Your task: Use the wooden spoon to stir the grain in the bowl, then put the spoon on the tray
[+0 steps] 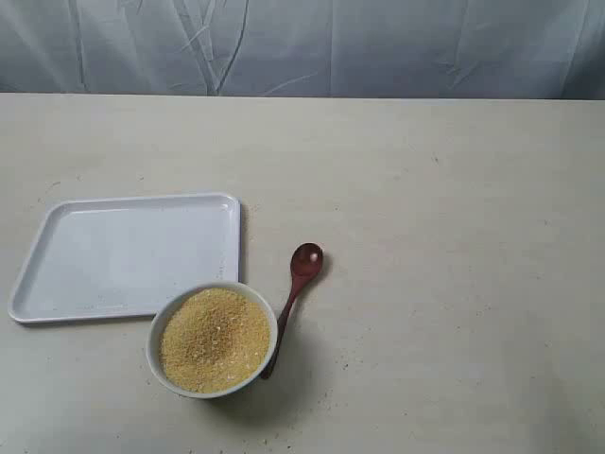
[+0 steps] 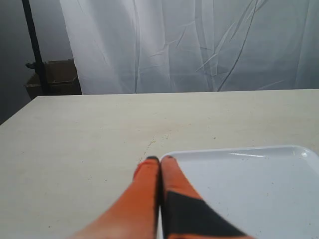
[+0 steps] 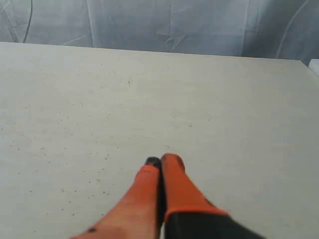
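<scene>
Nearest the lens, a small round white bowl [image 1: 153, 342] holds a mound of fine golden-yellow grain [image 1: 215, 339], level and seemingly unstirred. A glossy dark reddish-brown wooden spoon [image 1: 292, 299] lies flat on the pale beige tabletop [image 1: 454, 236] close against the bowl's right side, its round head pointing away. That likely leaves its thin handle within easy reach for a pickup. Behind the bowl to the left, a flat white rectangular tray [image 1: 123, 255] waits just beside it, a short carry for the spoon.

Neither arm shows in the exterior view. The left end effector [image 2: 159, 160] hovers at the tray's corner and the right end effector [image 3: 162, 160] over bare tabletop. Both have their orange fingers pressed together, holding nothing. A creased pale fabric curtain [image 1: 378, 47] closes off the room.
</scene>
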You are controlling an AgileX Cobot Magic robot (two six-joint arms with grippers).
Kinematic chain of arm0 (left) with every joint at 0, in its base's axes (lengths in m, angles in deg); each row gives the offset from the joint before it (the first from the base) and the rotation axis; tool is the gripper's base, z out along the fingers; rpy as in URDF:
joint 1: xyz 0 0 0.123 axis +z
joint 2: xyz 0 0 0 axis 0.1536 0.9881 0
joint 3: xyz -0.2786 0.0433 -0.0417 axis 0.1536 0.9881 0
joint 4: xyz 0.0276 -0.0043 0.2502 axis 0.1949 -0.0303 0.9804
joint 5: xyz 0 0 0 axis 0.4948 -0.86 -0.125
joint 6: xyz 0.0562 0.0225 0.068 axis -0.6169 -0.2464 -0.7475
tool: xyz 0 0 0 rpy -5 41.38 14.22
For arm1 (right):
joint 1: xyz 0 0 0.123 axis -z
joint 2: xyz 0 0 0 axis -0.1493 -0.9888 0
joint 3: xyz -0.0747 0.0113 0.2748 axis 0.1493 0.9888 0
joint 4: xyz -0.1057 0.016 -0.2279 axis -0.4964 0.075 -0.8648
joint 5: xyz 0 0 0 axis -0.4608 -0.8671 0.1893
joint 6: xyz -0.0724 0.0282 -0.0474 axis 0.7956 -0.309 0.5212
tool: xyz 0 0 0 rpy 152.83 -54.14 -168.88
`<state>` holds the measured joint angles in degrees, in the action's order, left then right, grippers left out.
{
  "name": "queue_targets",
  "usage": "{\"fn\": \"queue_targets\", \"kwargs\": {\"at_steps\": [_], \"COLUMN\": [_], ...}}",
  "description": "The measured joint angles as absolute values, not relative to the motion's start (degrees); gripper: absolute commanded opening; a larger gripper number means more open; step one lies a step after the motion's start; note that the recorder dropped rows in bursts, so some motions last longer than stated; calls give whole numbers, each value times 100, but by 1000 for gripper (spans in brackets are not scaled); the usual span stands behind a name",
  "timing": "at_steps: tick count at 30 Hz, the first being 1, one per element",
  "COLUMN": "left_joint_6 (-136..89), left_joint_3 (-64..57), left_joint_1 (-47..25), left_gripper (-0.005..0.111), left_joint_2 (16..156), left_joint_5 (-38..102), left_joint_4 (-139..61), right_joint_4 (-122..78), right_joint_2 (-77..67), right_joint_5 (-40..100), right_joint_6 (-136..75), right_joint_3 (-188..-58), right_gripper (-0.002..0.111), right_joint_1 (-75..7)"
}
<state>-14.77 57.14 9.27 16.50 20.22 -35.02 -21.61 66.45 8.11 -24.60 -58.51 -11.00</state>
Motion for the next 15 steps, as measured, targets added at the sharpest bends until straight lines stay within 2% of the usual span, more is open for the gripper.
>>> {"fn": "queue_targets", "kwargs": {"at_steps": [9, 12, 15], "left_joint_6": [-1477, -1477, -1477], "left_joint_3": [5714, 5714, 5714], "left_joint_1": [927, 927, 927], "left_gripper": [0, 0, 0], "left_joint_2": [1650, 1650, 1650], "left_joint_5": [2022, 2022, 2022], "left_joint_4": [-3502, -3502, -3502], "right_joint_4": [-2161, -2161, -2161], "right_joint_2": [6645, 6645, 6645], "right_joint_5": [862, 1343, 2454], "right_joint_6": [-2460, -2460, -2460], "right_joint_3": [-5851, -5839, -5839], "right_gripper": [0, 0, 0], "right_joint_1": [-1100, -1100, -1100]}}
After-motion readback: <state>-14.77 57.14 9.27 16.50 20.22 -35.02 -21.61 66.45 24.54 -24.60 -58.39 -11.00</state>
